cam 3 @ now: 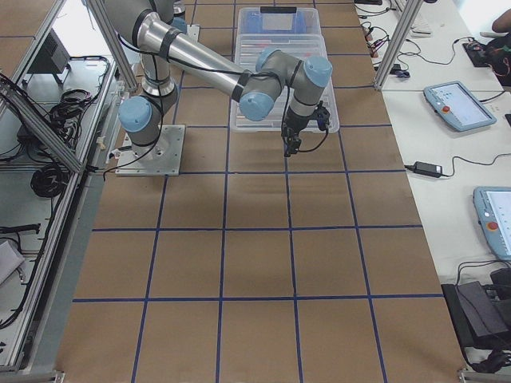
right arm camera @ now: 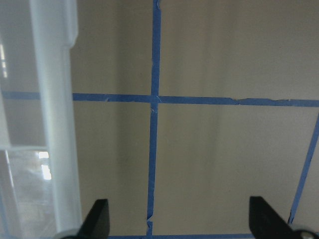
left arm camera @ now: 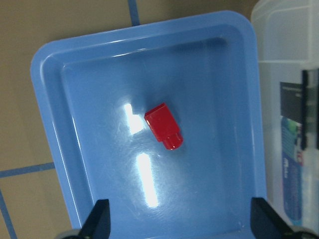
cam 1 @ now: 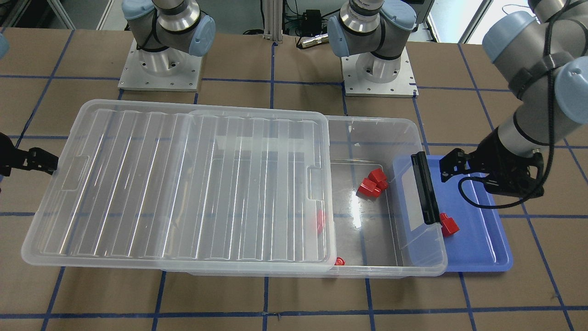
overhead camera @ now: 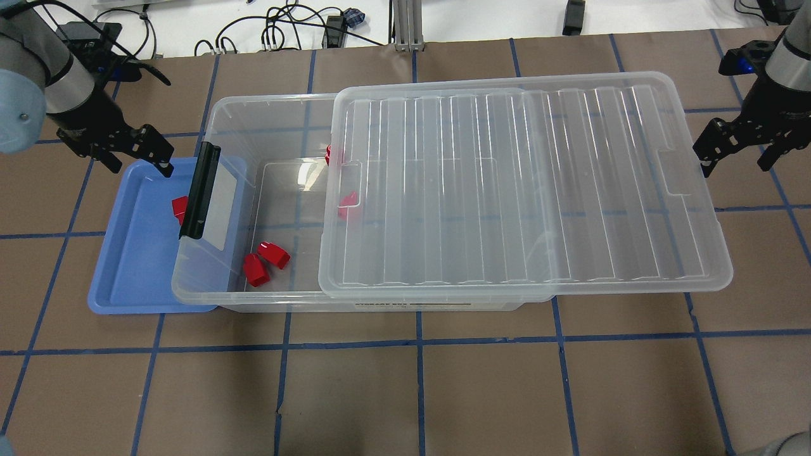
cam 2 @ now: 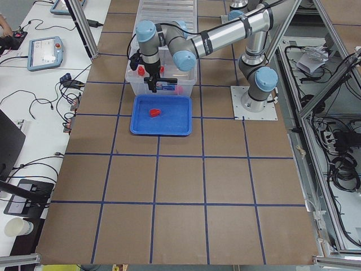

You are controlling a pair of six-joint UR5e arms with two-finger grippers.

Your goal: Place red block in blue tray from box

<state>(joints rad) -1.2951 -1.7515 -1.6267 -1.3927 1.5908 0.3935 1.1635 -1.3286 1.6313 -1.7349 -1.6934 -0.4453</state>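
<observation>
Red block point(left arm camera: 164, 126) sits in the blue tray point(left arm camera: 55, 114), your left tool point(left arm camera: 182, 220) spread empty above it — move sideways, over towards the box point(overhead camera: 253, 100); right tool point(right arm camera: 179, 221) gapes too.

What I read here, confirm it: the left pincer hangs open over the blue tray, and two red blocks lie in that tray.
Wrong on the count. The left pincer hangs open over the blue tray, but only one red block lies in that tray. The left wrist-mounted view shows it alone on the tray floor.
</observation>
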